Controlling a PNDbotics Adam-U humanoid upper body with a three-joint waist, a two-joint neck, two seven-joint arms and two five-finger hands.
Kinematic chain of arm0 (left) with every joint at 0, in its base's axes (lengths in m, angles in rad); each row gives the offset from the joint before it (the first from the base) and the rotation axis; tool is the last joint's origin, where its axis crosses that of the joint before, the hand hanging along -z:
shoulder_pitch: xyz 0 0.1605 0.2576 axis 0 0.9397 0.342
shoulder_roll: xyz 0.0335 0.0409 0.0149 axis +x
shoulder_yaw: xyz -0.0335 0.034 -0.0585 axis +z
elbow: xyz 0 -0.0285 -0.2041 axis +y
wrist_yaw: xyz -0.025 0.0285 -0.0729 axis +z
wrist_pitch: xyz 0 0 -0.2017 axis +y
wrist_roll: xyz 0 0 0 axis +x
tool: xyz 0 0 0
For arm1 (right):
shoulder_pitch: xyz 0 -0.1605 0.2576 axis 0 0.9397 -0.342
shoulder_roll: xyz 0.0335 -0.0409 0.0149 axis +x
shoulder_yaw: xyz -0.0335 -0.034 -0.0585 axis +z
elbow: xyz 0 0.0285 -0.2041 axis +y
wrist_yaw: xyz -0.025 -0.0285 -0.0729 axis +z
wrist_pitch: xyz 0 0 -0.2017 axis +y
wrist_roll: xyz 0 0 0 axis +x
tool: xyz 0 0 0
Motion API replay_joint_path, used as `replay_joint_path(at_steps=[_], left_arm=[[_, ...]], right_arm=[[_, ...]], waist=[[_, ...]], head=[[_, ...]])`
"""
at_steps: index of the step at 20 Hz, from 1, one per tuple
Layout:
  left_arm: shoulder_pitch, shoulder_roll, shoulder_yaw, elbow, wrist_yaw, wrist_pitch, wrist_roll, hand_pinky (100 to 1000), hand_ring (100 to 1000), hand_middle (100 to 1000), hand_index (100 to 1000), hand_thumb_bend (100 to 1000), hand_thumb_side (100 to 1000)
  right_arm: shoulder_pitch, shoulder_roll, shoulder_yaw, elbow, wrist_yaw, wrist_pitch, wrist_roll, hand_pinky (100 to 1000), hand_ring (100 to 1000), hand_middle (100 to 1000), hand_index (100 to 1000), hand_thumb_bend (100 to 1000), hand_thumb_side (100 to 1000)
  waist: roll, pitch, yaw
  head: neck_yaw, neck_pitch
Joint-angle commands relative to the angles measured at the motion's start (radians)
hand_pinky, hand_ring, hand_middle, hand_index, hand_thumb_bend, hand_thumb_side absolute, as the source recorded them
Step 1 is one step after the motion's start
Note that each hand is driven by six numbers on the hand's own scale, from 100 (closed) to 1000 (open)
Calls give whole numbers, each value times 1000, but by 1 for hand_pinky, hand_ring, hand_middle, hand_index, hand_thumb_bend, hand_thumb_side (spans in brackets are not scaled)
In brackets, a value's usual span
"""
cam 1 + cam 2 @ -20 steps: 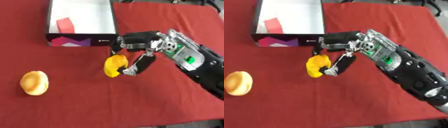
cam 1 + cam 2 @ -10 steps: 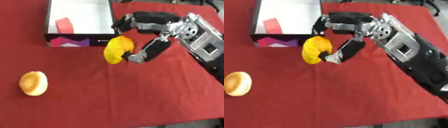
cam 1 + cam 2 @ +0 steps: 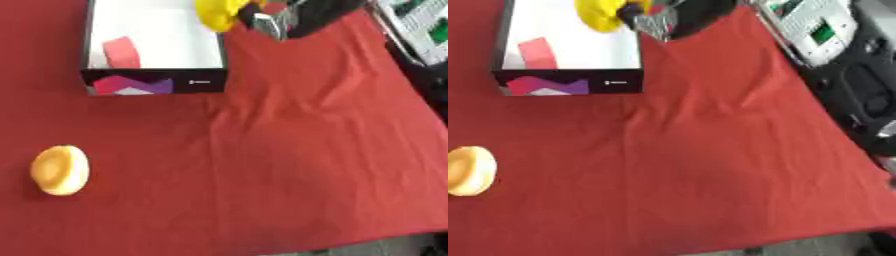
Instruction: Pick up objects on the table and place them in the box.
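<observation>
My right hand [image 3: 282, 21] reaches in at the top edge, curled round a yellow object [image 3: 219, 12]. It holds that object over the far right part of the box [image 3: 153, 82], which has black walls and a white floor. A red piece [image 3: 121, 51] lies inside the box on its left side. An orange-yellow round object [image 3: 59, 170] sits on the red cloth at the near left, far from the hand. My left hand shows in neither view.
The red cloth [image 3: 297, 165] covers the table, with wrinkles running down from the box's right corner. My arm's silver casing with green marks [image 3: 815, 25] is at the upper right. The table's edge [image 3: 859, 150] runs along the right and bottom right.
My right hand has risen and moved away and left with the yellow object, from in front of the box's right corner to above the box's far part.
</observation>
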Motion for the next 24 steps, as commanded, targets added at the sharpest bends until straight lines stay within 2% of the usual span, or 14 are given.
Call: replay_joint_path(at_steps=[1,4,7,11,13,16,19,24], left_arm=[[-25,18,2,-23,9,-2,-3,871,801,775,796,190,791],[-47,11,-3,-36,17,-6,-7,868,796,773,794,192,785],[-69,8,-1,-61,30,-22,7,861,784,767,788,205,756],[-107,4,-2,-90,38,-40,38,856,783,766,781,227,714],[-127,2,-4,-92,40,-57,48,855,782,764,781,232,702],[-150,3,-16,-93,47,-76,41,856,785,767,784,231,698],[-169,-2,-27,-93,57,-80,26,858,787,768,785,234,695],[-169,0,-33,-93,62,-75,11,860,789,770,785,229,702]], right_arm=[[-73,51,-18,72,30,33,-54,880,652,460,633,100,100],[-149,118,6,148,76,61,-76,883,652,459,633,100,114],[-216,169,17,224,123,97,-47,895,653,459,635,100,134],[-234,210,7,324,184,115,6,914,656,457,637,100,135],[-234,223,-5,372,213,100,20,910,657,459,638,100,158],[-232,251,3,449,261,58,30,905,659,462,639,100,188],[-219,285,31,528,310,9,40,895,663,469,642,100,248],[-211,315,83,657,389,-70,36,883,690,500,667,108,347]], waist=[[19,-23,11],[15,-10,34],[6,5,70],[-3,17,132],[-5,22,162],[-1,28,183],[3,32,189],[4,29,185]], head=[[-31,-19],[-68,-29],[-107,-35],[-164,-42],[-190,-47],[-212,-52],[-224,-52],[-221,-49]])
